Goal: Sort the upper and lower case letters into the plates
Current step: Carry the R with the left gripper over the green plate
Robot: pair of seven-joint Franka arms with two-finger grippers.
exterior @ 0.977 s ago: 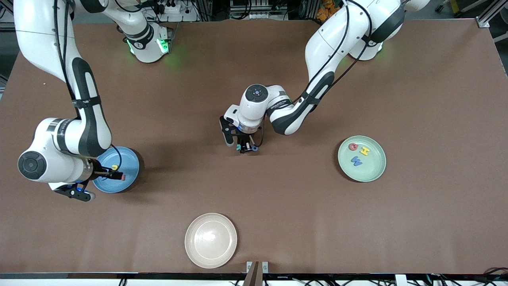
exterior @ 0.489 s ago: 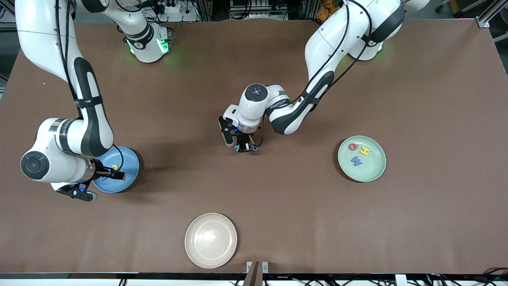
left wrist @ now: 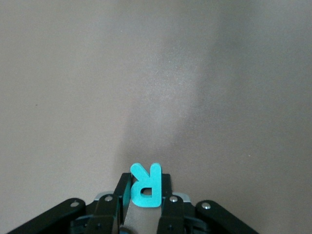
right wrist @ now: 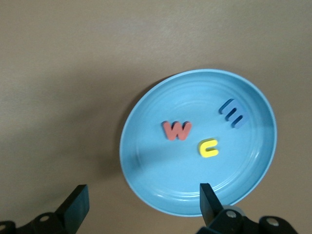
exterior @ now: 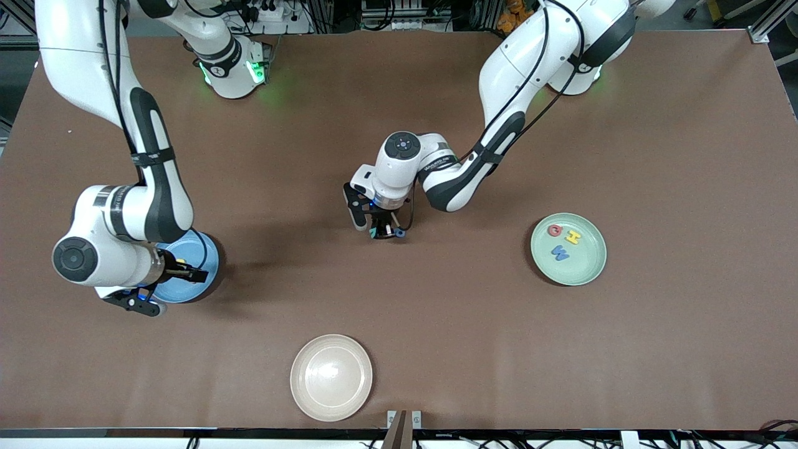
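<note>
At the lower centre of the front view lies the cream-beige plate (exterior: pixel 331 376), empty and apart from the sorting. Above it at the left edge of the frame, the right gripper (exterior: pixel 182 270) hangs over the light blue plate (exterior: pixel 209 262) with its fingers spread and nothing in them; that plate holds a red w (right wrist: pixel 177 130), a yellow c (right wrist: pixel 208 148) and a blue m (right wrist: pixel 234 113). At mid-right the mint green plate (exterior: pixel 589 265) carries three letters. At the frame's centre the left gripper (exterior: pixel 381 231) is clenched on a teal R (left wrist: pixel 145 185) down at the table (exterior: pixel 436 312). The step in hand is picking up that capital; next it calls for a lift and a carry to the mint green plate.
</note>
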